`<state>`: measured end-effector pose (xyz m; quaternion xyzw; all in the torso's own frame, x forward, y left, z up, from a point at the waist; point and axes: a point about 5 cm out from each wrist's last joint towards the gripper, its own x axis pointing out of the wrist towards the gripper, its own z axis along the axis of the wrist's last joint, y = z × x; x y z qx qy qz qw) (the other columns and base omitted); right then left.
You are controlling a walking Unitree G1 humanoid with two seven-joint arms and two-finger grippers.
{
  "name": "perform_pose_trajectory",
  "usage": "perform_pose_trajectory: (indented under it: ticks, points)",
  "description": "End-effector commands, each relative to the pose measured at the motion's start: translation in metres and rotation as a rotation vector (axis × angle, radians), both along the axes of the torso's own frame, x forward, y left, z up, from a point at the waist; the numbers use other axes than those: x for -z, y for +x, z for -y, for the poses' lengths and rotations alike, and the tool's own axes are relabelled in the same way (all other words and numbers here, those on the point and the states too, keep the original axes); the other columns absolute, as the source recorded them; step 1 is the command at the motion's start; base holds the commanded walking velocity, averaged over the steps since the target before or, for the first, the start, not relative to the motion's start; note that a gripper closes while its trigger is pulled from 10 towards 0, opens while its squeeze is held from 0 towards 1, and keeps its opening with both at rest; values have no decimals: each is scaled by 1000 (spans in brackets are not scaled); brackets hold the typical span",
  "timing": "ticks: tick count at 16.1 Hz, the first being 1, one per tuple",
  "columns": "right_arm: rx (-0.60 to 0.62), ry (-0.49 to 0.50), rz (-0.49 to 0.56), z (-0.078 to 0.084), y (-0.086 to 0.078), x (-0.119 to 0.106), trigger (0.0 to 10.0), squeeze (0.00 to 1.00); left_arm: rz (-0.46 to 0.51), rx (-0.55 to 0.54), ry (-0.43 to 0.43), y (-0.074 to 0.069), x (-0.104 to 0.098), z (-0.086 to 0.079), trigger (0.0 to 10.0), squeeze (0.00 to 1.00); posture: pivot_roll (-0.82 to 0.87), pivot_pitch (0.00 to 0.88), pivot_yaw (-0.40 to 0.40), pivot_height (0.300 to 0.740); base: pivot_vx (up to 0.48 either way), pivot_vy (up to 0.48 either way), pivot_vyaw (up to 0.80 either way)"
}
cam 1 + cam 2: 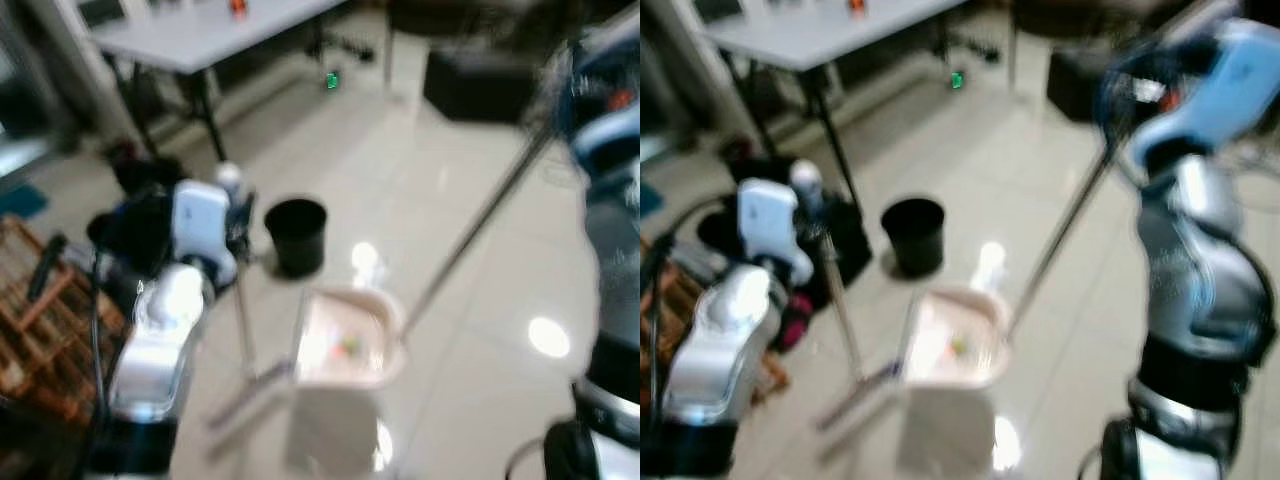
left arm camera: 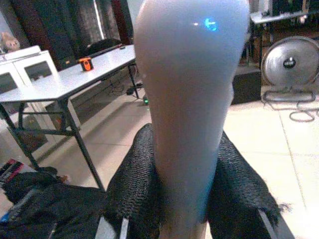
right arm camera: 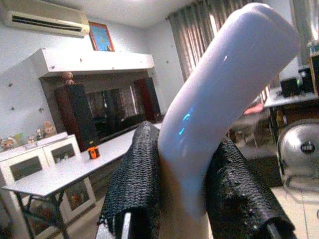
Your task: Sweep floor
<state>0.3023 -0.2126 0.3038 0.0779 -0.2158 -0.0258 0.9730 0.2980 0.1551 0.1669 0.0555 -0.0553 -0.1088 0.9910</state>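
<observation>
A pale dustpan is held above the shiny tiled floor with a few small bits of litter in it. Its long thin pole slants up to my right gripper, which is shut on the white curved handle. My left gripper is shut on the rounded white top of the broom. The broom's thin pole runs down to the broom head, just left of the dustpan. The head views are blurred.
A black bin stands just behind the dustpan. A grey folding table is at the back left, with dark bags by its legs. A wooden rack is at my left, a black box at the back right.
</observation>
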Motion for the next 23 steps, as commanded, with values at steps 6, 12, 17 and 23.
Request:
perform_pose_trajectory:
  ticks: [6,12,17,23]
  points:
    - [-56,1,74,-12,-1,-15,10000,0,34,-55,28,-5,-2,-11,10000,0,-117,0,35,740,422,0,0]
    - [-44,6,81,-9,1,-16,10000,0,36,-59,26,0,-5,-14,10000,0,-120,0,45,740,423,0,0]
    - [-44,15,77,-11,0,-13,10000,0,25,-45,35,-2,-3,-16,10000,0,-113,0,49,740,429,0,0]
    - [-40,-6,92,-11,0,-15,10000,0,16,-51,46,-2,-1,-21,10000,0,-108,0,56,740,433,0,0]
